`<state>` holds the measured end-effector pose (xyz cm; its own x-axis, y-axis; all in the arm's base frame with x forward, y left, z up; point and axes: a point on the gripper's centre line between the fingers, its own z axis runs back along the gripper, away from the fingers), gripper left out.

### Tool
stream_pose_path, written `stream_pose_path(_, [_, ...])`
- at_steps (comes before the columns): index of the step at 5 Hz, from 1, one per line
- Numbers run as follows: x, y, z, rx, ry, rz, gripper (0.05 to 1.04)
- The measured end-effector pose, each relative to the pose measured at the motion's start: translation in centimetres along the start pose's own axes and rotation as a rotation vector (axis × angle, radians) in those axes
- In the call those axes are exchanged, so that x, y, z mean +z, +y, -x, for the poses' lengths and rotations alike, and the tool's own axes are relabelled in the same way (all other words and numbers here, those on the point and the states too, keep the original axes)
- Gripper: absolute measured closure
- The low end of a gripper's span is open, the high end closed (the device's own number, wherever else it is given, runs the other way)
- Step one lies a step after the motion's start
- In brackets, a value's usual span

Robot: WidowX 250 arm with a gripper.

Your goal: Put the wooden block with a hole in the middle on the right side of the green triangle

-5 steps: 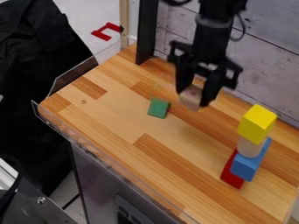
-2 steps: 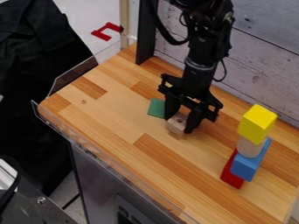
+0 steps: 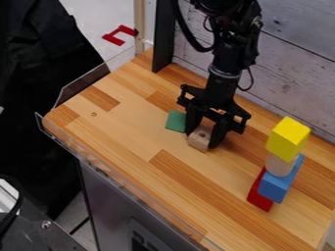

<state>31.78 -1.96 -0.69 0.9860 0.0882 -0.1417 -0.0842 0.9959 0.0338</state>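
Wooden block pinched in the gripper, low at the table beside the green piece

A black robot arm comes down from the top edge over a striped wooden table. Its gripper points downward near the middle of the view, one finger on each side of the small wooden block, pinching it. The round hole shows on the block's top face. The block is down at the table; whether it rests on the surface, I cannot tell. It lies to the right of the green piece and a little nearer the camera. One black finger comes between them in the view, and the two look close together.

One second ago, the block hung higher in the view, up and to the right of where it is now, with the whole green piece in plain sight. Since then, the gripper has carried it down toward the camera. Compared with the more recent earlier frame, gripper and block have shifted only slightly.

At the right, the stack is unchanged: a yellow block sits on a pale cylinder, which stands on a blue block, with a red block at the blue one's lower left
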Motion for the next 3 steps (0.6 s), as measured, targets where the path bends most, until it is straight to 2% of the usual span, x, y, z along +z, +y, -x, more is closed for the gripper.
stream_pose_path(1, [0.2, -0.2, -0.3, 0.011, -0.006, 0.013, 0.466])
stream_pose_path(2, [0.1, -0.6, 0.1, 0.035, 0.000, 0.045, 0.170])
stream_pose_path(3, [1.5, -0.3, 0.9, 0.078, -0.043, 0.083, 0.071])
